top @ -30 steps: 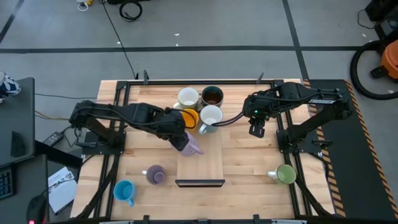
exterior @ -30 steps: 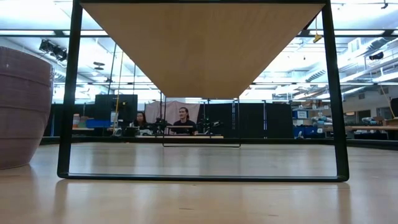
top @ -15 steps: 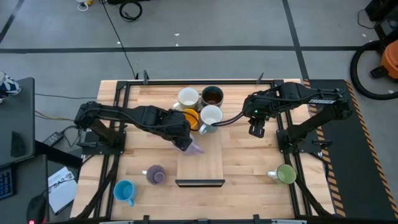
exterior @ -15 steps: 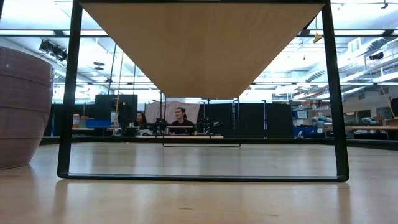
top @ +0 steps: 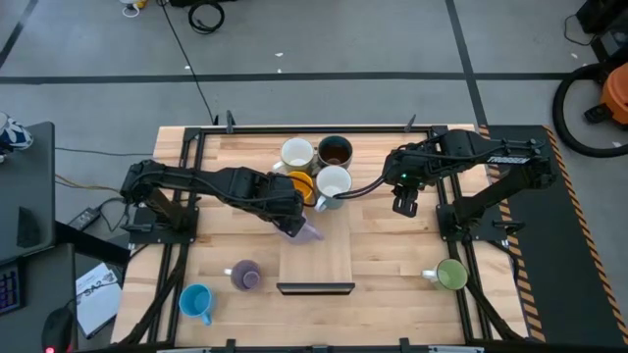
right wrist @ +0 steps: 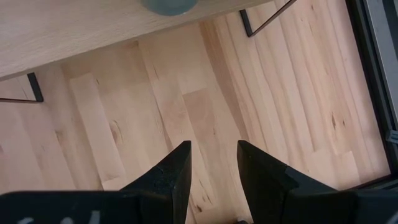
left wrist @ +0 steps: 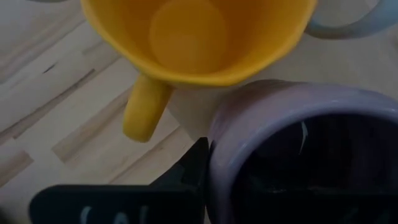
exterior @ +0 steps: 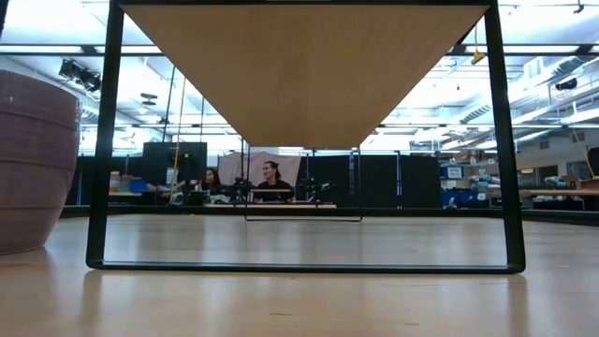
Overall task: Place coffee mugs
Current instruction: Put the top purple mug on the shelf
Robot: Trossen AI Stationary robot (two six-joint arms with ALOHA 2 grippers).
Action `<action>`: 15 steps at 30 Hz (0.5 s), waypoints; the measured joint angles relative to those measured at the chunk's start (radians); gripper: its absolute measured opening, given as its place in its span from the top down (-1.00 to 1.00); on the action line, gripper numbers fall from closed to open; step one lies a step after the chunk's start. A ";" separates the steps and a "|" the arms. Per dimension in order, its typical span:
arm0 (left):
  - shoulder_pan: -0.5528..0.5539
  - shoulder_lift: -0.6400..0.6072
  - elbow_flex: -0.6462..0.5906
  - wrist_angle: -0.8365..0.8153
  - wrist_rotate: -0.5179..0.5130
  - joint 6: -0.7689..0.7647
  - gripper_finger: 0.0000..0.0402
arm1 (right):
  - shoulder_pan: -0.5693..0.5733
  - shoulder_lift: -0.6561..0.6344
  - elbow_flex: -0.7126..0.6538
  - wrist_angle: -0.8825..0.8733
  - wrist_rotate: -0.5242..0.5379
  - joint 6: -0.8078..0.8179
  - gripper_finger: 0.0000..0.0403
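A lavender mug hangs tilted over the raised wooden shelf, with my left gripper shut on it. Whether its base touches the shelf cannot be told. Just beyond it on the shelf stand an orange mug, two white mugs and a dark mug. A second lavender mug, a light blue mug and a green mug stand on the table. My right gripper hangs open over bare table, right of the shelf. My left gripper has the lavender mug by its rim. One finger lies against the outside of the wall; the other is down inside the mug, hidden in its dark hollow. The fingers come steeply from above. The mug sits tilted, close beside the orange mug's handle.
The shelf stands on black wire legs and its near half is bare wood. The arms' black frames run along the table's left and right sides. People sit far behind the table.
My left gripper has sunk a little toward the shelf and edged toward the table's right, carrying the lavender mug with it. The mug stays tilted in the hold.
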 joint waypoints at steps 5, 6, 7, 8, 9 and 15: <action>0.000 0.001 0.000 -0.001 -0.002 0.000 0.69 | 0.000 0.000 0.000 0.000 0.000 0.000 0.33; 0.000 0.002 0.000 -0.002 -0.002 0.000 0.68 | 0.000 0.000 0.000 0.000 0.000 0.000 0.33; 0.000 0.002 0.000 -0.002 -0.002 0.000 0.67 | 0.000 0.000 0.000 0.000 0.000 0.000 0.33; 0.000 0.002 -0.001 -0.003 0.002 0.000 0.66 | 0.000 0.000 0.000 0.000 0.000 0.000 0.33; 0.000 0.002 -0.001 -0.003 0.010 0.000 0.64 | 0.000 0.000 0.000 0.000 0.000 0.000 0.33; 0.000 0.002 -0.001 -0.006 0.037 0.000 0.49 | 0.000 0.000 0.000 0.000 0.000 0.000 0.33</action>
